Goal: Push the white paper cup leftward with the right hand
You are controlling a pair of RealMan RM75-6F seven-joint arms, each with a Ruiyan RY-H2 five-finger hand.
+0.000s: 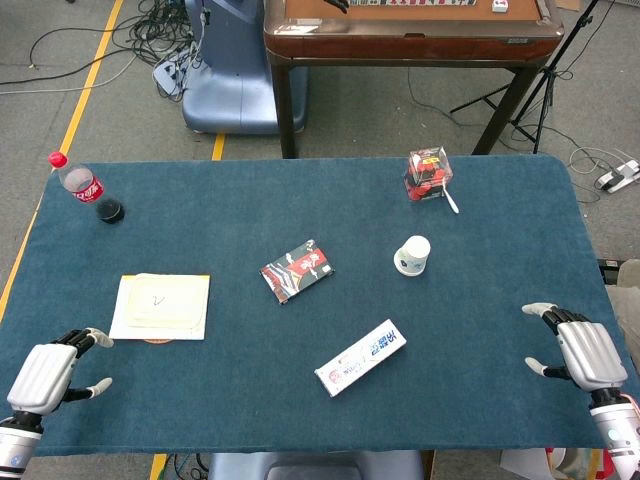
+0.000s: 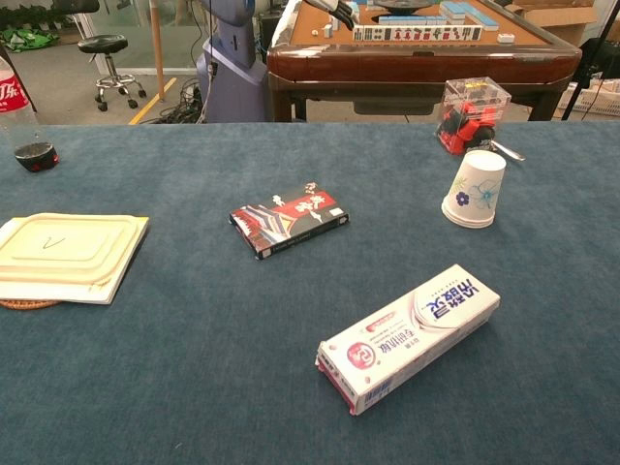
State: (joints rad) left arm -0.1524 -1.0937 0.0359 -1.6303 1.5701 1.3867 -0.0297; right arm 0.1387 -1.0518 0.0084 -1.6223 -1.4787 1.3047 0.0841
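The white paper cup [image 1: 412,255] stands upside down on the blue table, right of centre; the chest view shows the cup [image 2: 474,189] with a small blue flower print. My right hand [image 1: 582,348] hovers over the table's right front edge, fingers apart and holding nothing, well to the right of and nearer than the cup. At the left front corner my left hand [image 1: 48,373] also hovers open with nothing in it. Neither hand shows in the chest view.
A toothpaste box [image 1: 361,357] lies front centre. Left of the cup lies a card box [image 1: 297,270]. Behind the cup stands a clear box of red items [image 1: 428,174] with a spoon. A cream board [image 1: 162,305] and a cola bottle [image 1: 80,184] are at left.
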